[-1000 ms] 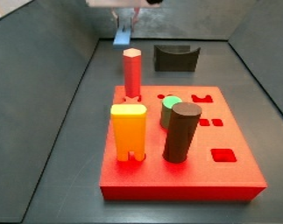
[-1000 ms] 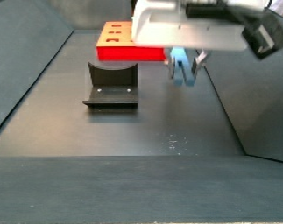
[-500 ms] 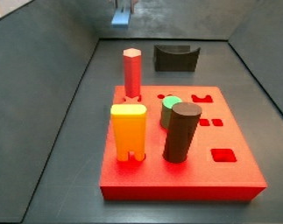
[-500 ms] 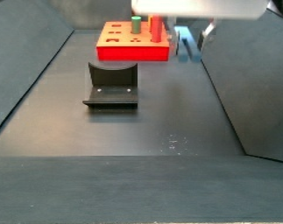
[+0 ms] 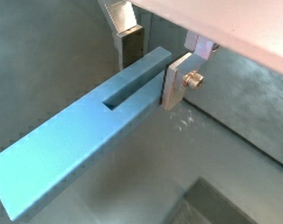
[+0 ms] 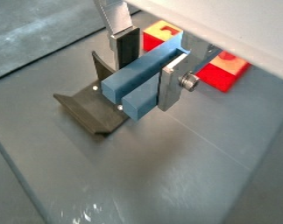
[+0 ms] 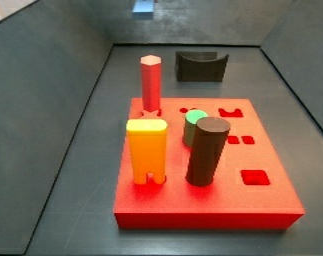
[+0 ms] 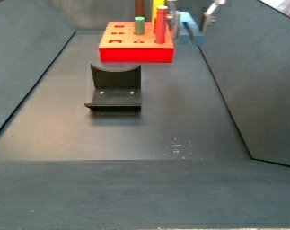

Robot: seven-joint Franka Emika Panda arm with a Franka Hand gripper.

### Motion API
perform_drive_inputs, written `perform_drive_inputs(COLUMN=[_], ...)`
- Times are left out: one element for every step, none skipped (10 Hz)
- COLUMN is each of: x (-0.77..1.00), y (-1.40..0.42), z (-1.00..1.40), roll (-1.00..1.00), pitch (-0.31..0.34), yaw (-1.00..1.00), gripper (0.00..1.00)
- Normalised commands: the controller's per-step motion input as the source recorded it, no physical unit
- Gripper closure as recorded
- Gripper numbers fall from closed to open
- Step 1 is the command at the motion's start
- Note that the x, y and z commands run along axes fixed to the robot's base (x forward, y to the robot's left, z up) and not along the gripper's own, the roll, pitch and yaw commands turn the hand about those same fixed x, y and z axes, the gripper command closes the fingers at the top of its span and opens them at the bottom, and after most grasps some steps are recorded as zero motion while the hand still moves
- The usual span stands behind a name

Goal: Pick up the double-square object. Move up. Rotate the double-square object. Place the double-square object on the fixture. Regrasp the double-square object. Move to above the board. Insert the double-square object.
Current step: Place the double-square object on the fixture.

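My gripper (image 5: 153, 70) is shut on the double-square object (image 5: 85, 140), a slim blue-grey bar with a slot in one face. Both wrist views show the bar (image 6: 141, 80) clamped near one end between the silver fingers (image 6: 168, 87). It hangs high over the floor. In one side view only its lower tip (image 7: 144, 7) (image 8: 189, 28) shows at the top edge; the other shows more of the bar and the gripper fingers near the top right. The black fixture (image 7: 200, 66) (image 8: 113, 86) stands on the floor below (image 6: 91, 112). The red board (image 7: 204, 195) (image 8: 135, 52) lies beyond it.
On the board stand a red hexagonal peg (image 7: 150, 85), an orange notched block (image 7: 146, 150), a dark brown cylinder (image 7: 207, 150) and a green round piece (image 7: 195, 117). Sloped grey walls (image 7: 57, 90) enclose the dark floor (image 8: 123, 135).
The gripper has risen straight up with the bar, from beside the fixture to the top edge of both side views. Nothing on the floor or board has moved.
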Motion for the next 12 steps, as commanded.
perform_drive_inputs(x=[1.0, 1.0, 1.0, 1.0, 1.0, 1.0, 1.0, 1.0, 1.0, 1.0, 1.0, 1.0], y=[-0.21, -0.2, -0.18, -0.17, -0.16, -0.14, -0.13, -0.13, -0.11, -0.09, -0.08, -0.08], z=[-0.06, -0.06, -0.06, -0.06, -0.06, -0.05, -0.05, -0.05, -0.05, -0.04, -0.04, -0.04], roll=[-0.07, -0.06, -0.05, -0.04, -0.03, -0.01, 0.01, 0.02, 0.03, 0.05, 0.06, 0.07], pitch=[-0.054, -0.026, -0.014, -0.004, 0.013, 0.025, 0.045, 0.055, 0.073, 0.085, 0.102, 0.109], yaw=[0.09, 0.06, 0.05, 0.04, 0.04, 0.03, 0.03, 0.03, 0.03, 0.03, 0.04, 0.04], gripper=[1.0, 1.0, 1.0, 1.0, 1.0, 1.0, 1.0, 1.0, 1.0, 1.0, 1.0, 1.0])
